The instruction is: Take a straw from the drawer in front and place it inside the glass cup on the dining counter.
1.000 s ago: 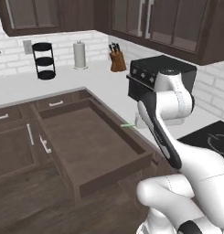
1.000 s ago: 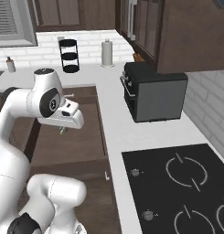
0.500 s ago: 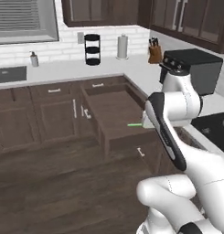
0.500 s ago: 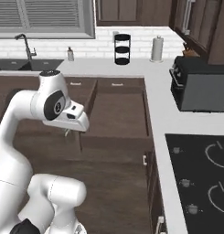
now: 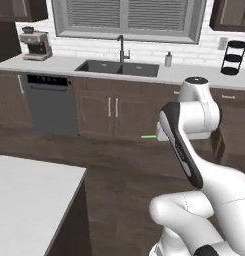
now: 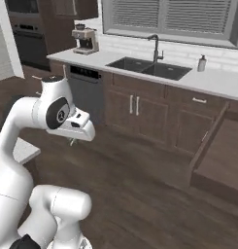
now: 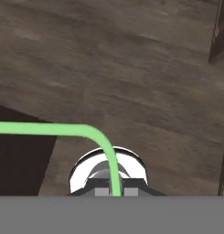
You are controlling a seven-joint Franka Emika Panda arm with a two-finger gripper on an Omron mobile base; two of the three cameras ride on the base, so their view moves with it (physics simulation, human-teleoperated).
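A dark-brown wooden plank floor carries the white-topped island bench and the dark-brown wall cabinets.

The jaws pinch the straw above dark wood floor.

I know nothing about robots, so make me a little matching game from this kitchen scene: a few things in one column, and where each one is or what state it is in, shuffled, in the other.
Things:
1. straw
2. drawer
3. coffee machine
4. soap bottle

Places or states:
A. pulled open, at the right of the right base view
B. on the wall counter, right of the sink
C. light green, pinched in the shut tool
D. at the left end of the wall counter

Pairs: 1-C, 2-A, 3-D, 4-B
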